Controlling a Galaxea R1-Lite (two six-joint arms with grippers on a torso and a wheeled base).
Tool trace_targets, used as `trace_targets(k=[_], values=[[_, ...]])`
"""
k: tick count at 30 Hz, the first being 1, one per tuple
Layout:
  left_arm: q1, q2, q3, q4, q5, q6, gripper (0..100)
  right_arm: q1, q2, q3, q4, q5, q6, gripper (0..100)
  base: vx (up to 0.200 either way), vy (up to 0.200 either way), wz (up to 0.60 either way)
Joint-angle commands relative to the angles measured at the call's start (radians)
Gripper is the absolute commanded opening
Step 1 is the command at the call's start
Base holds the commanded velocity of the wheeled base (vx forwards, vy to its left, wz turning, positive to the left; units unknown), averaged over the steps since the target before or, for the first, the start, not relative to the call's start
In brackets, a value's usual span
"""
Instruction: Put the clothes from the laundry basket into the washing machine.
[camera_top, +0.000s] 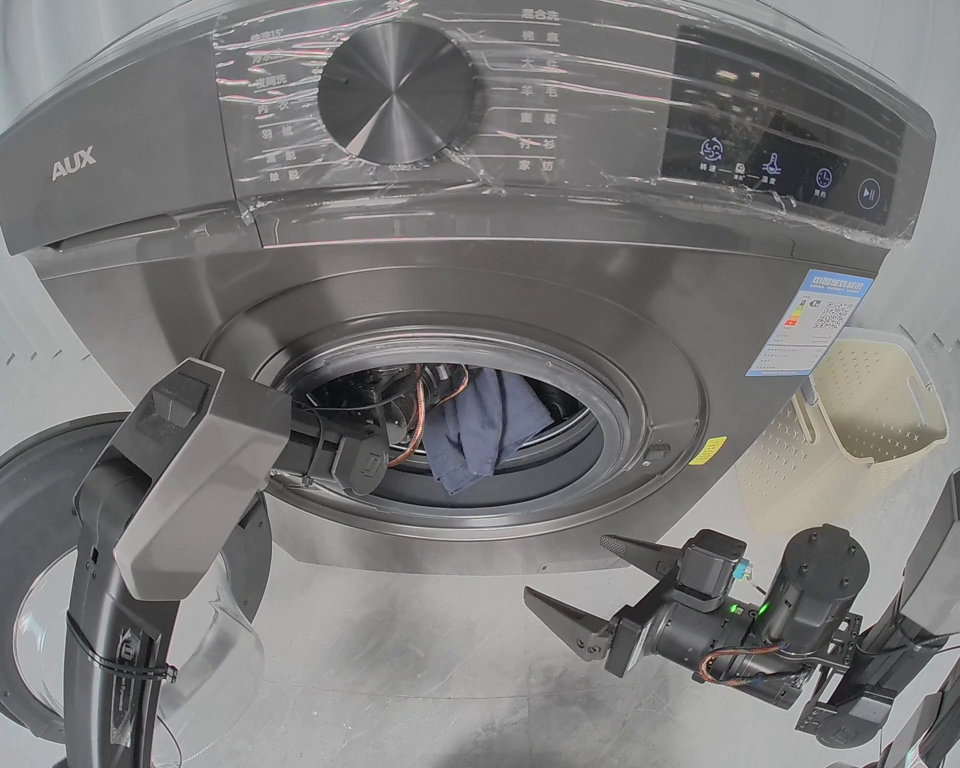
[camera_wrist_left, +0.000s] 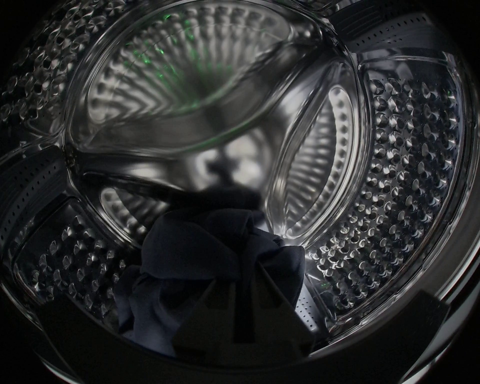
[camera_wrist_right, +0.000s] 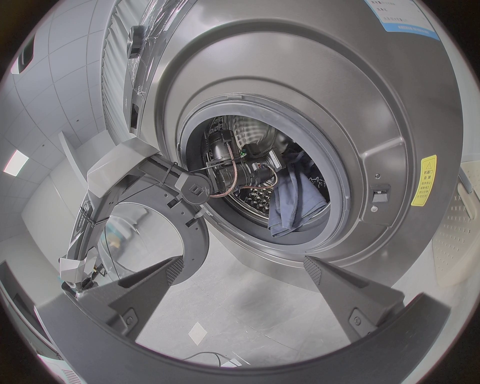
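Step in hand: Loading the blue garment (camera_top: 480, 425) into the washing machine (camera_top: 610, 320). This is judged to be the deposit stage, as the garment is only partly inside.
Left hand: The left hand (camera_wrist_left: 245, 277) is inside the drum (camera_wrist_left: 405, 150), fingers drawn close together and clenched on a bunched fold of the garment.
Right hand: The right hand (camera_top: 565, 567) hangs low in front of the machine, above the floor. It is released, jaws spread wide, and carries nothing.
Garment position: The upper part is inside the drum at the left hand. The lower part drapes outward over the door seal (camera_top: 610, 450) at the lower lip of the opening.
Laundry basket: The laundry basket (camera_top: 870, 420) stands on the floor just beside the machine, on the robot's right. Its contents cannot be told.
Door: The door (camera_top: 40, 480) is swung open on the robot's left, well apart from the opening.
Procedure: Carry the fold deeper toward the back wall before letting go, so the trailing tail is drawn off the seal. Release low over the drum floor. Withdraw along the centre of the opening.
Caution: A tail left on the seal would likely be trapped by the door. The copper-coloured cable (camera_top: 415, 420) at the wrist runs near the rim and could snag.
Garment material: Soft, limp cloth in loose folds, likely to drag rather than slide.
Drum material: Polished steel, embossed with dimples and fine perforations, with raised smooth paddles.
Machine front: Brushed grey metal with a circular recess.
Basket material: Cream plastic with perforated walls and rounded corners.
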Motion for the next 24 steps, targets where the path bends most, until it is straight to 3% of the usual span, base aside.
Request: trace_targets(k=[1, 2, 3, 4, 8, 12, 17, 24], values=[[0.000, 0.015, 0.032, -0.001, 0.004, 0.002, 0, -0.001, 0.002, 0.000, -0.001, 0.000, 0.001, 100, 0.000, 0.000, 0.00], [-0.004, 0.007, 0.061, -0.001, -0.002, 0.004, 0, -0.001, 0.002, 0.000, -0.001, 0.000, 0.001, 100, 0.000, 0.000, 0.00], [-0.009, -0.005, 0.086, 0.003, -0.009, 0.005, 100, -0.001, 0.002, 0.000, -0.001, 0.000, 0.001, 100, 0.000, 0.000, 0.00], [-0.009, -0.005, 0.086, 0.003, -0.009, 0.005, 100, -0.001, 0.002, 0.000, -0.001, 0.000, 0.001, 100, 0.000, 0.000, 0.00], [-0.046, -0.105, 0.259, 0.089, -0.101, 0.008, 100, 0.001, 0.005, 0.001, -0.001, 0.000, 0.001, 100, 0.000, 0.000, 0.00], [-0.047, -0.117, 0.265, 0.180, -0.099, 0.017, 100, 0.001, 0.010, 0.001, -0.001, 0.000, 0.003, 100, 0.000, 0.000, 0.00], [-0.033, -0.102, 0.265, 0.224, -0.081, 0.070, 100, 0.001, 0.010, 0.001, -0.001, 0.000, 0.003, 100, 0.000, 0.000, 0.00], [-0.007, -0.044, 0.225, 0.226, -0.062, 0.079, 100, 0.001, 0.010, 0.001, -0.001, 0.000, 0.003, 100, 0.000, 0.000, 0.00]])
